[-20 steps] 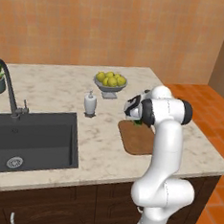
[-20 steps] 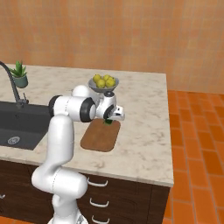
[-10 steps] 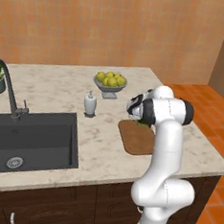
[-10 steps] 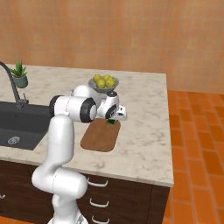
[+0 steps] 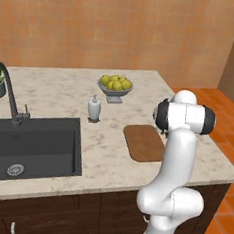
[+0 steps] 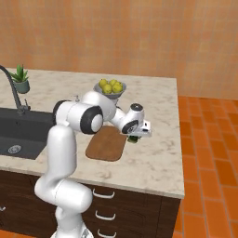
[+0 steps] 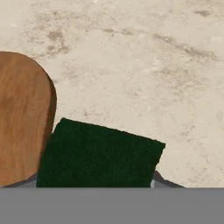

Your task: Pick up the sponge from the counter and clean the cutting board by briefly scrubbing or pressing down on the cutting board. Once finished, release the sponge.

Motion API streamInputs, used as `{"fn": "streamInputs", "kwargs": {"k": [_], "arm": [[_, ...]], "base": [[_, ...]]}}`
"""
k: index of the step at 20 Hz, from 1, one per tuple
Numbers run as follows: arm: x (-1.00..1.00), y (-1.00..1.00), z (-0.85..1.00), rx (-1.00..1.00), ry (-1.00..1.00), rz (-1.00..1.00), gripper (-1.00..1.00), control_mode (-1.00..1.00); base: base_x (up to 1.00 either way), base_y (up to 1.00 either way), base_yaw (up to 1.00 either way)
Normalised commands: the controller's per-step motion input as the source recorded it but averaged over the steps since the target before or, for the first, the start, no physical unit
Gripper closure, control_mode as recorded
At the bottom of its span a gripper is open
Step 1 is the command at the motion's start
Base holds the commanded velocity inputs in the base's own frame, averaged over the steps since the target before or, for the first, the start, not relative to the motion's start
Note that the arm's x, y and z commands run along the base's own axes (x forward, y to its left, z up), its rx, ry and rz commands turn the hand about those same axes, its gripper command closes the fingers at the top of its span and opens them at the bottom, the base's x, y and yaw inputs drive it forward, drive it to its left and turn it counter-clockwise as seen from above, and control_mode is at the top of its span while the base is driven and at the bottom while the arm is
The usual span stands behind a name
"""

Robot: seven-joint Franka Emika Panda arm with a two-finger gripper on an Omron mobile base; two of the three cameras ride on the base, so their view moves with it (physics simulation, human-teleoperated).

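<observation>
A dark green sponge [image 7: 98,155] sits between my fingertips, and my gripper [image 6: 135,135] is shut on it. The sponge [image 6: 133,138] hangs just past the right edge of the brown wooden cutting board [image 6: 106,144], over the beige marble counter [image 6: 153,158]. In the hand view the board's rounded edge [image 7: 22,118] lies to the left of the sponge, with bare counter [image 7: 131,65] beyond. The sponge hides most of my fingers. From the left base view the board [image 5: 144,141] lies beside my arm on the counter [image 5: 56,93].
A bowl of lemons [image 5: 115,84] and a white soap dispenser [image 5: 93,108] stand behind the board. The dark sink [image 5: 31,146] with its faucet [image 5: 6,89] lies left. A potted plant [image 6: 21,79] stands far left. The counter's right edge is close.
My hand has carried the sponge to the right, from over the board's far edge to over the counter just beside the board.
</observation>
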Motion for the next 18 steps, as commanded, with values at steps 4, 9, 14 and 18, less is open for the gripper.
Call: {"fn": "streamInputs", "kwargs": {"k": [4,9,14,18], "arm": [[-0.7,-0.74,0.0,0.0,0.0,0.0,1.0,-1.0],[-0.61,-0.42,-0.01,0.0,0.04,0.0,1.0,-1.0],[-0.28,-0.07,-0.18,0.0,0.0,0.0,1.0,-1.0],[-0.03,-0.04,-0.09,0.0,0.0,0.0,1.0,-1.0]], "base": [[0.0,0.0,0.0],[0.0,0.0,0.0],[0.0,0.0,0.0],[0.0,0.0,0.0]]}}
